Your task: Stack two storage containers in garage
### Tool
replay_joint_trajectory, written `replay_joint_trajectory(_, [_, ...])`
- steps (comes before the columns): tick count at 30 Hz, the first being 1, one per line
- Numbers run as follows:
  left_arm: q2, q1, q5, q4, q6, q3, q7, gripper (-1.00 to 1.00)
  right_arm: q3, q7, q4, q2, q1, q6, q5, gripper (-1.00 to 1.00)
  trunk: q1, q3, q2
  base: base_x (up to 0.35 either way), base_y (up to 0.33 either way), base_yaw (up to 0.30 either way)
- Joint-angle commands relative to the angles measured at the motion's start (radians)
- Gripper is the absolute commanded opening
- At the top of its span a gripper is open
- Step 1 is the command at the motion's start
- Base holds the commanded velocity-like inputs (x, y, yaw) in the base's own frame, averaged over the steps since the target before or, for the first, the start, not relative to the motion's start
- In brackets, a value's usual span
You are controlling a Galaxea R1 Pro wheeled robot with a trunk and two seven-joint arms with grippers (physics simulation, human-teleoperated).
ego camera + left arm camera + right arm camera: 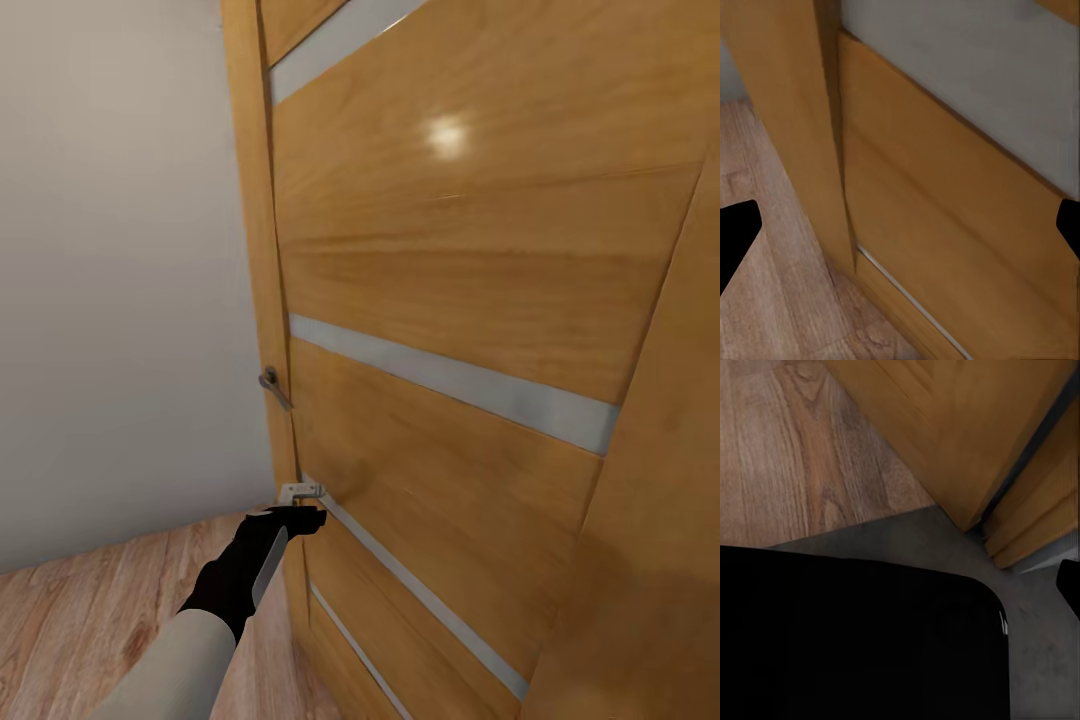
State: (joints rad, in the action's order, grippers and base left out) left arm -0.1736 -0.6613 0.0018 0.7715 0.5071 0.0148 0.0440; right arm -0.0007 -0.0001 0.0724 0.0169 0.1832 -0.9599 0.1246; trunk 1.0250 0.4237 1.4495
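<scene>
At the door (480, 300), left hand (300, 505) against its lower edge, no bins in sight
Left fingers (736, 229) spread wide, empty; right hand's state I cannot tell. Risks: the hand slides off the smooth wood and the door swings shut, or the arm catches the handle (272, 385) near the frame (250, 200)
</scene>
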Motion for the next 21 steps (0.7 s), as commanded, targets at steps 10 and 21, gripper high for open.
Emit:
replay_joint_trajectory(10, [-0.001,0.000,0.031,0.002,0.004,0.004,-0.001,1.00,-0.001,0.000,0.001,0.000,-0.001,-0.003,0.003,1.00,0.000,0.001,0.000,0.000,0.000,-0.264])
replay_joint_trajectory(21, [-0.001,0.000,0.031,0.002,0.004,0.004,-0.001,1.00,-0.001,0.000,0.001,0.000,-0.001,-0.004,0.003,1.00,0.000,0.001,0.000,0.000,0.000,-0.241])
